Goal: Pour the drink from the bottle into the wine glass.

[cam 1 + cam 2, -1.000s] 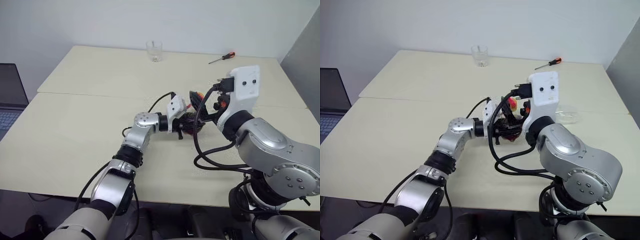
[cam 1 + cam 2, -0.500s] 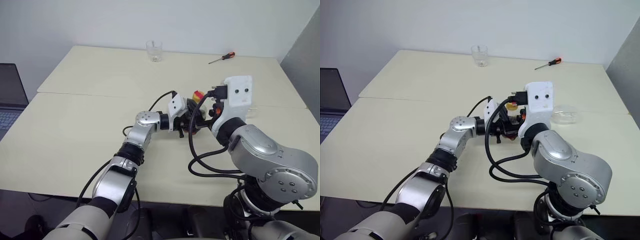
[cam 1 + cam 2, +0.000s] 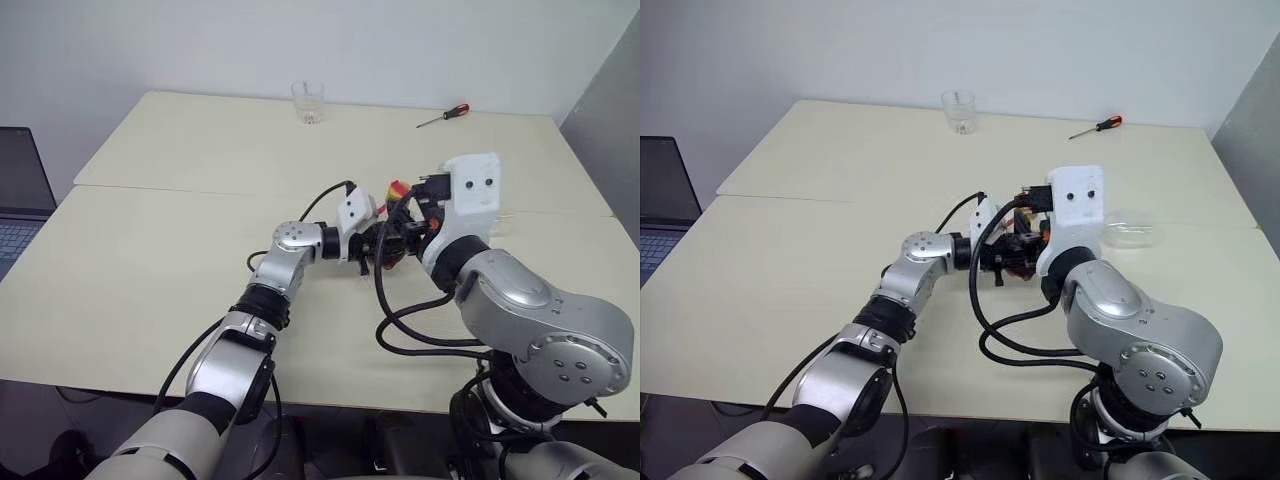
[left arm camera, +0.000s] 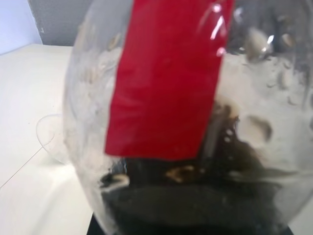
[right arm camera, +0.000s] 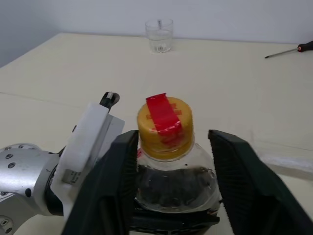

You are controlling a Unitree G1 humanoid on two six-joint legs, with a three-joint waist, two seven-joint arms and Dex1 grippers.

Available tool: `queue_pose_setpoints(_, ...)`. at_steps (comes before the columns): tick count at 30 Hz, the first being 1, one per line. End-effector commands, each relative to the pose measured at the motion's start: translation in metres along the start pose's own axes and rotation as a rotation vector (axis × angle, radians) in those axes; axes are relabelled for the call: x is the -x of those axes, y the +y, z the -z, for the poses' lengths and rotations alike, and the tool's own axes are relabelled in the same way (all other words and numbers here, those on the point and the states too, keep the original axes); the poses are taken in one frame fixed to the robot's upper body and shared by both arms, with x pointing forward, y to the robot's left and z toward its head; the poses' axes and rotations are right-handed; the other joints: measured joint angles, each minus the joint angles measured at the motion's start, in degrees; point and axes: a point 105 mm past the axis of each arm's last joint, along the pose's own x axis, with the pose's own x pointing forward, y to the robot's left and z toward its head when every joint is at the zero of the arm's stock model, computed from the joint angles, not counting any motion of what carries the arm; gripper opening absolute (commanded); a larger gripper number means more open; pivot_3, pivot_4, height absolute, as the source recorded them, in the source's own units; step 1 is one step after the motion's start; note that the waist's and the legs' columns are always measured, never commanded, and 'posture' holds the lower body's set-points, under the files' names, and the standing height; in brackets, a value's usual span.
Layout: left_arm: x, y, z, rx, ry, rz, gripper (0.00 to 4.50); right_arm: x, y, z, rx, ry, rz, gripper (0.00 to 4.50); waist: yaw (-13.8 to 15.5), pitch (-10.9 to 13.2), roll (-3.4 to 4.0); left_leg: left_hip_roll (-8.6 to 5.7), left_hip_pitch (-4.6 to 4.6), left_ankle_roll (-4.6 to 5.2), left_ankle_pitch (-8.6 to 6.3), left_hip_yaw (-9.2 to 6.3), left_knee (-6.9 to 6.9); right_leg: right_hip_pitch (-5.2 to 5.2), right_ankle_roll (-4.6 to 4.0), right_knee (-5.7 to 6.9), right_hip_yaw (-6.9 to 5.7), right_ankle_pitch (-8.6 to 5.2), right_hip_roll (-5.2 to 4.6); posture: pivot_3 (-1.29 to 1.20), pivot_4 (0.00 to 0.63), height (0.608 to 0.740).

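At the far left edge a laptop point(image 3: 18, 190) is cut off, only part of its dark screen and keyboard showing. The cream table point(image 3: 150, 250) is made of two tops pushed together. Near its middle the left gripper point(image 3: 372, 243) reaches in from the left, clamped tight on the body of the bottle point(image 5: 171, 161); in the left wrist view the clear plastic presses right against the lens, beaded with droplets, with the drink point(image 4: 195, 205) dark and low in the body. A red strip of tape runs over the yellow cap and down the side; no writing can be read on it.

The right gripper point(image 5: 173, 166) points forward at the bottle, its black fingers point(image 5: 117, 166) standing either side of the neck and shoulder. One finger seems to touch the plastic, the other stands slightly off, so I cannot tell if it grips.

At the table's far edge stands a short tumbler point(image 3: 308, 102). Further right lies a red-handled screwdriver point(image 3: 444, 115). Behind the right arm a clear glass object point(image 3: 1130, 231), probably the wine glass, is half hidden.
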Motion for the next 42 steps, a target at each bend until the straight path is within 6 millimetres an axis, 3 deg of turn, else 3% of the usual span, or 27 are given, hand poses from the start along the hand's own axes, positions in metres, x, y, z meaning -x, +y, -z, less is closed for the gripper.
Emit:
queue_pose_setpoints(1,-0.003,-0.003,-0.018,-0.067,-0.047,0.021,1.07,0.000,-0.001,-0.007,0.001,-0.025,0.019,0.98,-0.1,0.0,0.00,0.01,0.00,0.00,0.00,0.00,0.00,-0.01,0.00,0.00,0.01,0.00,0.00,0.00,0.150,0.740)
queue_pose_setpoints(4,-0.003,-0.003,-0.018,-0.068,-0.046,0.018,1.06,-0.001,0.000,-0.008,0.000,-0.026,0.014,0.05,0.0,0.0,0.00,0.00,-0.01,0.00,0.00,-0.01,-0.01,0.00,0.00,0.00,-0.01,0.00,0.00,0.00,0.150,0.740)
queue_pose_setpoints(12,-0.002,-0.004,-0.017,-0.069,-0.043,0.020,1.05,-0.002,-0.001,-0.009,0.015,-0.025,0.008,0.00,0.0,0.0,0.00,0.00,-0.02,0.00,0.00,0.00,0.00,-0.01,0.00,-0.02,-0.02,0.00,-0.01,0.00,0.150,0.740)
queue_pose_setpoints(18,0.000,-0.001,-0.017,-0.071,-0.037,0.016,1.05,0.006,-0.012,-0.004,0.070,-0.022,0.019,0.00,0.0,0.0,0.00,-0.01,-0.03,0.00,0.00,0.00,0.00,0.00,0.00,-0.04,0.00,0.00,-0.02,0.00,0.150,0.740)
queue_pose_setpoints(21,0.001,0.000,-0.016,-0.072,-0.031,0.014,1.05,0.011,-0.018,-0.004,0.084,-0.029,0.029,0.56,0.0,0.0,0.00,-0.01,-0.03,0.00,0.00,0.00,-0.01,-0.01,0.00,-0.04,0.00,0.00,-0.02,0.00,0.150,0.740)
queue_pose_setpoints(27,0.001,-0.001,-0.014,-0.068,-0.027,0.020,1.05,0.020,-0.036,-0.002,0.119,-0.023,0.054,2.58,0.0,0.0,0.00,-0.01,-0.03,0.00,0.00,0.00,-0.01,0.01,0.02,-0.04,-0.01,-0.01,-0.02,0.00,0.150,0.740)
queue_pose_setpoints(33,-0.001,-0.003,-0.012,-0.069,-0.019,0.032,1.05,0.020,-0.027,-0.010,0.118,-0.049,-0.010,4.49,-0.1,0.0,0.00,0.01,-0.02,0.00,0.00,-0.02,-0.03,0.00,0.04,-0.02,0.00,-0.02,0.02,0.00,0.150,0.740)
queue_pose_setpoints(38,-0.001,-0.002,-0.012,-0.072,-0.016,0.035,1.05,0.016,-0.015,-0.024,0.103,-0.090,-0.065,4.50,-0.1,0.0,0.00,0.00,-0.02,0.01,0.00,-0.04,-0.03,0.00,0.04,-0.02,0.00,-0.02,0.02,0.00,0.150,0.740)
queue_pose_setpoints(42,-0.001,-0.002,-0.013,-0.075,-0.015,0.036,1.05,0.011,-0.009,-0.024,0.070,-0.079,-0.075,4.50,0.0,0.0,0.00,-0.01,-0.03,0.01,0.00,-0.03,-0.02,0.01,0.04,-0.05,0.01,-0.02,-0.02,0.00,0.150,0.740)
